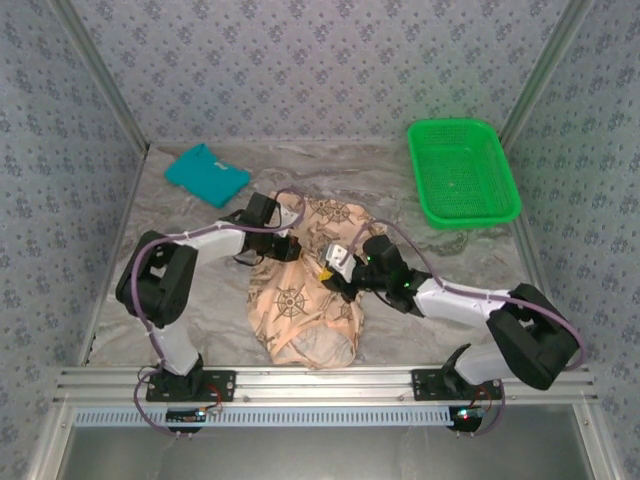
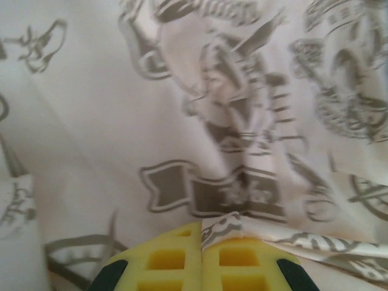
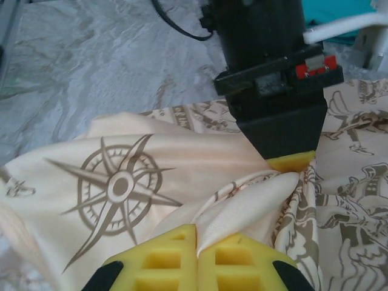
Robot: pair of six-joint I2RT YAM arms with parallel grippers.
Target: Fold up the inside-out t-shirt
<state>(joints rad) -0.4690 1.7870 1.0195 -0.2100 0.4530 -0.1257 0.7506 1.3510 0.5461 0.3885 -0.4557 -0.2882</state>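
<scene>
Yellow fingers (image 2: 167,259) of the left end effector (image 2: 202,233) lie nearest the lens in the left wrist view. They are pressed together, with a small ridge of printed cloth pinched between their tips. That cloth is the inside-out t-shirt (image 2: 91,121), whose pale face with grey-brown nautical prints spreads beyond the fingers.

Right wrist view: the right end effector (image 3: 198,235) is likewise closed, and a smooth peach fold of the t-shirt (image 3: 121,182) rises from between its yellow fingers (image 3: 163,260). A large compass rose lies left of the fold. Just beyond the fold, the black body of the left end effector (image 3: 290,162) comes down onto the same garment, one yellow pad showing at its tip.

Top external view: the t-shirt (image 1: 300,310) lies crumpled mid-desk (image 1: 215,310), between the two arms, its near edge close to the aluminium rail (image 1: 320,380) that carries the bases. The left end effector (image 1: 285,245) grips the garment near its middle. The right end effector (image 1: 332,268) grips its right side, near the other. A folded teal shirt (image 1: 207,173) lies far left and a green basket (image 1: 462,172) far right, both apart from the t-shirt.
</scene>
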